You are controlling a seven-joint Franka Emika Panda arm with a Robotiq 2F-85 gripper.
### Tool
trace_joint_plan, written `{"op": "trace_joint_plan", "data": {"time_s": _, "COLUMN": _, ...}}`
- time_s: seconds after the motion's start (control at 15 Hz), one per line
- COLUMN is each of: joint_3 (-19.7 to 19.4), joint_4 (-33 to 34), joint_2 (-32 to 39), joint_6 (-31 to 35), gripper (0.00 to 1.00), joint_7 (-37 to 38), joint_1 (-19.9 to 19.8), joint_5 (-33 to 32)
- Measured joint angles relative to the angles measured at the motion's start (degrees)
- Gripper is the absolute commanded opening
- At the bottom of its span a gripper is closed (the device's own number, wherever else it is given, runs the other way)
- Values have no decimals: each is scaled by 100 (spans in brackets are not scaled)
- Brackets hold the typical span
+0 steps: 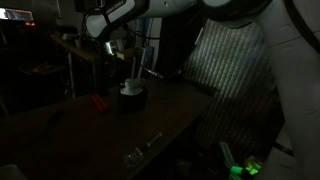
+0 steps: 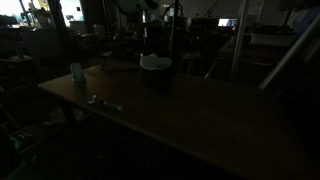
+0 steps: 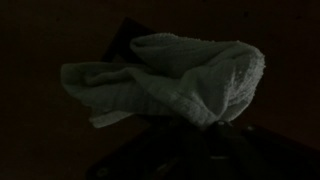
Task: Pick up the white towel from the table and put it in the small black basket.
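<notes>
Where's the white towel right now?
In both exterior views the white towel is bunched at the top of the small black basket on the table, with a small red object visible beside the basket only in the first.

Exterior views face the table [image 1: 60, 130] [image 2: 200, 120] from different sides, sharing the small black basket [image 1: 131, 102] [image 2: 155, 80]; wrist view looks closely onto the white towel [image 3: 170, 85].

One white towel [image 3: 170, 80], one small black basket [image 1: 132, 102], one long dark wooden table [image 1: 85, 135], one small red object [image 1: 99, 101], one pale cup [image 2: 77, 72], two small metallic pieces [image 1: 141, 149] as far as the dimness allows, one white robot arm [image 1: 118, 20]
</notes>
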Motion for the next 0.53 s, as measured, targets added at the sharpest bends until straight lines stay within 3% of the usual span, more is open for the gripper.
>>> {"op": "trace_joint_plan", "data": {"time_s": 0.53, "joint_3": -63, "joint_4": -1164, "joint_2": -460, "joint_6": 1137, "gripper": 3, "joint_7": 406, "joint_1": -110, "joint_5": 185}}
